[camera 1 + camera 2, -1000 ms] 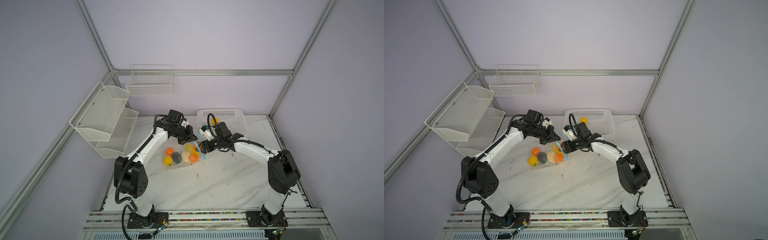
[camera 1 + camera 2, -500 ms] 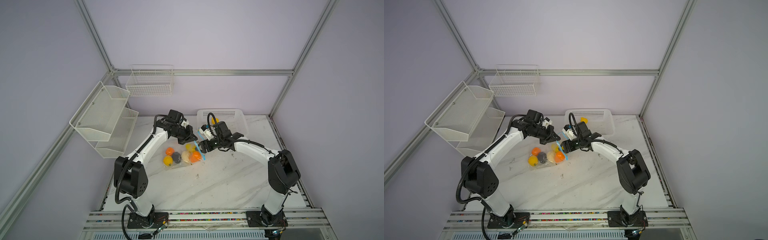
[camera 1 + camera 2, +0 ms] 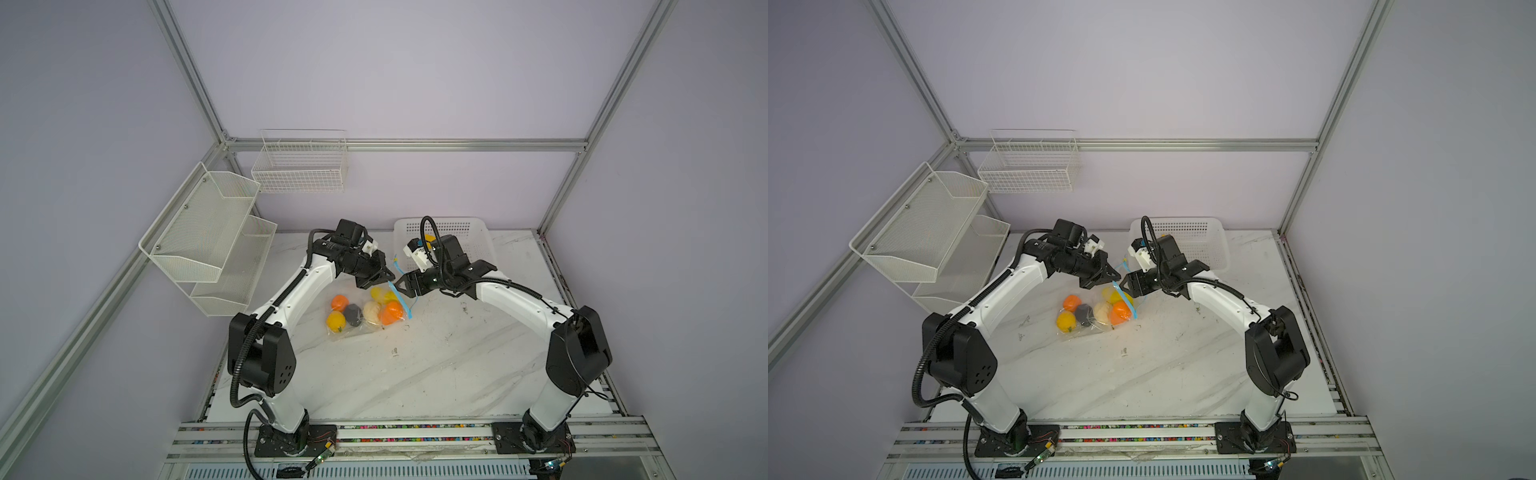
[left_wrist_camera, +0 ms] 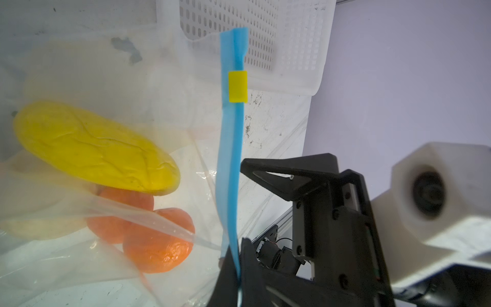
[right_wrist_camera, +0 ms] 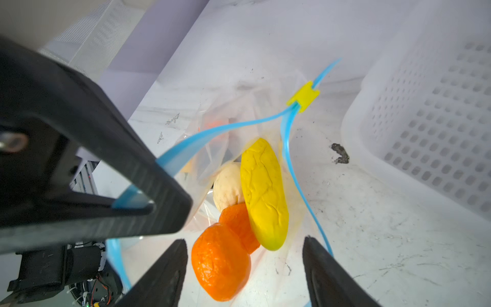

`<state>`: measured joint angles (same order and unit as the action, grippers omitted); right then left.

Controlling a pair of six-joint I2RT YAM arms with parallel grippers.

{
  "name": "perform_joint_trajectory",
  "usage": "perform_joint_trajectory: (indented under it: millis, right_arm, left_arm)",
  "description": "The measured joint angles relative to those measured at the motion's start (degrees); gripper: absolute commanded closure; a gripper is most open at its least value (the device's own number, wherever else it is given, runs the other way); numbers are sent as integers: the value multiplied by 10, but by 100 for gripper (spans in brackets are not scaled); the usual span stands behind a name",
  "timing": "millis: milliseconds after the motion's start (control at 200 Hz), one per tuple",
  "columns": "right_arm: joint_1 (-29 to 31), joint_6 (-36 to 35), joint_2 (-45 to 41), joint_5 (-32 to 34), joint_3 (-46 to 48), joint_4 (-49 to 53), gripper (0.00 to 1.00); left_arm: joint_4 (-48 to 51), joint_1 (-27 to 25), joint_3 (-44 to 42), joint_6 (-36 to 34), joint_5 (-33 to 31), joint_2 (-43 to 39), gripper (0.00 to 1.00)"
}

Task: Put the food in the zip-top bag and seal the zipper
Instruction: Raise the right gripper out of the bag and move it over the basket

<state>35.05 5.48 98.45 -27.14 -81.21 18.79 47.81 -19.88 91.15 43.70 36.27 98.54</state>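
Grippers: right gripper (image 5: 244,240) parted slightly wider than a second ago, holding nothing; left gripper (image 5: 159,206) unmoved, clamped on zipper (image 4: 229,159)
Zip-top bag (image 4: 53,265): lies on tabletop (image 3: 415,365) below both grippers, mouth edge lifted by left gripper and held agape towards right gripper; yellow tab (image 4: 237,86) at far end of zipper
Food: tangerine (image 5: 220,261) lies below right gripper's open jaws, down in bag; long yellow piece (image 5: 263,194) just beyond it
Basket (image 3: 469,241): behind right gripper; one yellow fruit (image 3: 429,240) seemingly still inside, so loading judged unfinished, sealing not yet due
Surface: white marbled, scuffed
Room: lilac walls, aluminium frame, wire shelves (image 3: 208,232) beyond left gripper
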Motion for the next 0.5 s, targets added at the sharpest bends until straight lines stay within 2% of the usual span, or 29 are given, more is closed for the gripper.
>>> perform_joint_trajectory:
  millis: [500]
  right_arm:
    - [-41,0,-16,70,-45,12,30]
  left_arm:
    - [0,5,0,0,-1,-11,100]
